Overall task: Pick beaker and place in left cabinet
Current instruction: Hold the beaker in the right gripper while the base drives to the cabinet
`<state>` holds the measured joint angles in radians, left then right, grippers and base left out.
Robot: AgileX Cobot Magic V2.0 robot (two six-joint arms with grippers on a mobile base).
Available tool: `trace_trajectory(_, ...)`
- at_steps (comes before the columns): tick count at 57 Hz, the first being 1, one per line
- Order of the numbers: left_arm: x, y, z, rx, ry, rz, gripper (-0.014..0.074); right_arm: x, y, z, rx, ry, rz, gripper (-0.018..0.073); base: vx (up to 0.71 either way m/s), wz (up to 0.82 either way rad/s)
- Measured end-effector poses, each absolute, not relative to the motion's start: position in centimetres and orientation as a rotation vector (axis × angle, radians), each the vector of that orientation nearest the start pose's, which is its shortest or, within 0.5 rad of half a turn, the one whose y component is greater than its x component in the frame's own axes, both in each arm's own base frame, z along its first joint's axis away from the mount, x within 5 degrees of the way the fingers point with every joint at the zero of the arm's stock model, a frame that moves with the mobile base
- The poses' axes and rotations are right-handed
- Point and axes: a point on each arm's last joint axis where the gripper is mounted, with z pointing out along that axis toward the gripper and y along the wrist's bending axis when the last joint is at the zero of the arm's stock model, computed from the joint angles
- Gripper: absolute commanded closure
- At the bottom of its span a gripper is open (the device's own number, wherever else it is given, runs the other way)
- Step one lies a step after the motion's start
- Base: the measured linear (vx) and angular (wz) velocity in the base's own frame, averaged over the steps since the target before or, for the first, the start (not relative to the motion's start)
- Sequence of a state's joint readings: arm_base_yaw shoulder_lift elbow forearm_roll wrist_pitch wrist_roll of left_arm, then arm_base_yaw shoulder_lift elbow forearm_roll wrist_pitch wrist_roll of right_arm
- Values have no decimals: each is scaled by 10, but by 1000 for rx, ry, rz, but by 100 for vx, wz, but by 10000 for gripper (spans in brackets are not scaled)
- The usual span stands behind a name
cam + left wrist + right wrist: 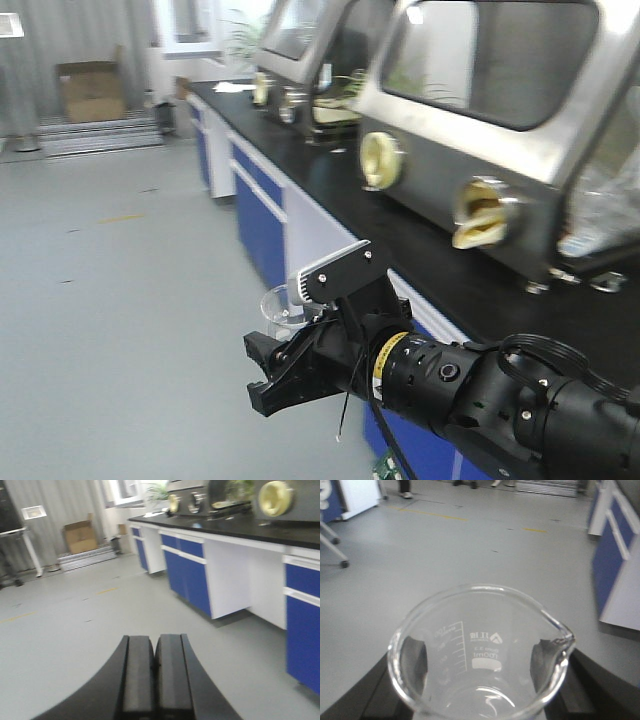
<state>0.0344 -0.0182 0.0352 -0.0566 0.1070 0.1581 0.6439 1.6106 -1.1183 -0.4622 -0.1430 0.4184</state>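
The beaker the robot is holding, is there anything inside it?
The beaker looks empty: only clear glass and its printed scale show. Through its sides show the dark pads of the right gripper. Its very bottom runs off the picture's edge, so that part is hidden.

A pale grey floor (120, 300) runs past a long lab bench (330, 190) with a black countertop, blue cabinet doors (190, 572) and white panels. The bench carries stainless glove boxes (450, 150) with round yellowish ports. At the far end a cardboard box (92, 90) sits before what seems to be a grey pleated curtain (60, 502), near a bright, blurred window (122, 490).
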Motion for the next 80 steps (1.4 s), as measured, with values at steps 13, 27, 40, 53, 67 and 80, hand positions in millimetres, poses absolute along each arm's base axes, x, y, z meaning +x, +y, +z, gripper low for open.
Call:
trace_trajectory(13,56,1,193,59,1607,101,603,297,230,300,-670,1750,478,568,16,55)
trace_trajectory(27,56,1,193,59,1607,101,603,297,230,300,-670,1750,478,568,22,39)
trace_trajectory(40,56,1,193,59,1607,101,603,297,230,300,-670,1750,478,568,29,26)
trace_trajectory(53,56,1,193,59,1607,101,603,297,230,300,-670,1750,478,568,36,7)
trace_trajectory(67,56,1,193,59,1607,101,603,297,230,300,-670,1750,478,568,41,-5)
trace_trajectory(80,56,1,193,59,1607,101,603,297,230,300,-670,1751,479,568,44,3)
